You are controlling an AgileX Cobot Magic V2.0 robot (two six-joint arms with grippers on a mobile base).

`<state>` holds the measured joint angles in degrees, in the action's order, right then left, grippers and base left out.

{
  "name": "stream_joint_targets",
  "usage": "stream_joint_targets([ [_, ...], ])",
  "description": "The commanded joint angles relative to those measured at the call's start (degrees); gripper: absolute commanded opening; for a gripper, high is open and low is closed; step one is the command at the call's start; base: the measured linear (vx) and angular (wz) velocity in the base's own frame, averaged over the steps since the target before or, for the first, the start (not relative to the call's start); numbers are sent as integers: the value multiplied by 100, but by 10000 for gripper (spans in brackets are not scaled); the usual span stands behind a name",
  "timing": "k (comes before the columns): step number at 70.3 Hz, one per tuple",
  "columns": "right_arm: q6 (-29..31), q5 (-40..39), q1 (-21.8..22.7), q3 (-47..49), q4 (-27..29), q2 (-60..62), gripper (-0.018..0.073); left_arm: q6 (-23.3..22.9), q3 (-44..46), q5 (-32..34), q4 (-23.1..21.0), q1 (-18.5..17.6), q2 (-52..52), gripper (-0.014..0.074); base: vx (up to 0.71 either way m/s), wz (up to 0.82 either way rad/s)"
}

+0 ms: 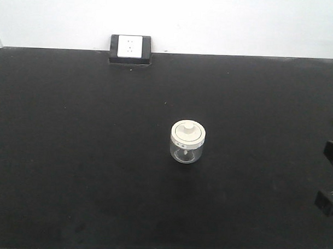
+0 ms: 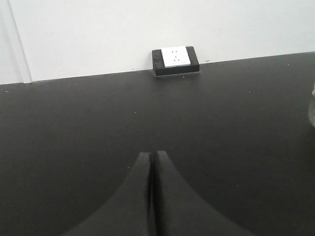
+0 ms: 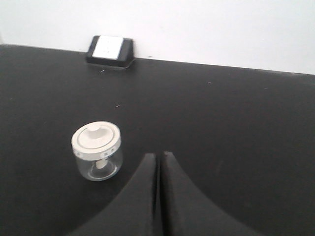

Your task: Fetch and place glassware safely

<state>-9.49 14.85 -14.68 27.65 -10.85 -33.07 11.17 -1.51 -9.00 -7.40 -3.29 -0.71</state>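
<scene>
Glassware, a small squat clear glass jar (image 1: 187, 142) with a round cream-white lid (image 1: 187, 133), stands upright near the middle of the wide black matte table (image 1: 72, 154) in my front-facing view. Its lid has a raised central knob, and small dark marks run along the lid rim. Nothing touches the jar, and the table around it is bare. At the far edge of the table, against the pale white wall (image 1: 241, 23), I see a black rectangular socket box with a white faceplate (image 1: 130, 48), well apart from the jar and to its left. At the right border of the front view, dark parts of my right arm (image 1: 331, 179) poke into frame above the table, near the jar's level but well clear of it. Through the right wrist view, my right gripper (image 3: 158, 162) shows its two black curved fingers pressed together with only a thin seam between them, gripping nothing; the jar (image 3: 96, 157) sits just to the left of the fingertips, apart from them. Through the left wrist view, my left gripper (image 2: 151, 160) likewise has its black fingers closed against each other, empty, pointing over bare black table towards the socket box (image 2: 174, 60). A blurred sliver of something clear shows at the right border of that view, and I cannot tell what it is.
</scene>
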Motion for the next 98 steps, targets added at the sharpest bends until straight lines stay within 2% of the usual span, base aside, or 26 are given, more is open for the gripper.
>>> stream_joint_targets([
  [1, 228, -333, 367, 95, 276, 12, -3, -28, -174, 425, -69, 16, -68, -7, 0, 0],
  [19, 321, -349, 1180, -688, 311, 484, -3, -28, -174, 425, -69, 16, -68, -7, 0, 0],
  [36, 321, -363, 1658, -1680, 311, 1878, -3, -28, -174, 425, -69, 16, -68, -7, 0, 0],
  [57, 321, -449, 1715, -2774, 307, 3444, -3, -28, -174, 425, -69, 16, -68, -7, 0, 0],
  [62, 321, -667, 1715, -3057, 307, 3420, -3, -28, -174, 419, -69, 16, -68, -7, 0, 0],
  [67, 321, -348, 1715, -3019, 309, 3432, -3, -28, -174, 419, -69, 16, -63, -7, 0, 0],
  [98, 321, -384, 1715, -3032, 297, 3431, -3, -28, -174, 419, -69, 16, -63, -7, 0, 0],
])
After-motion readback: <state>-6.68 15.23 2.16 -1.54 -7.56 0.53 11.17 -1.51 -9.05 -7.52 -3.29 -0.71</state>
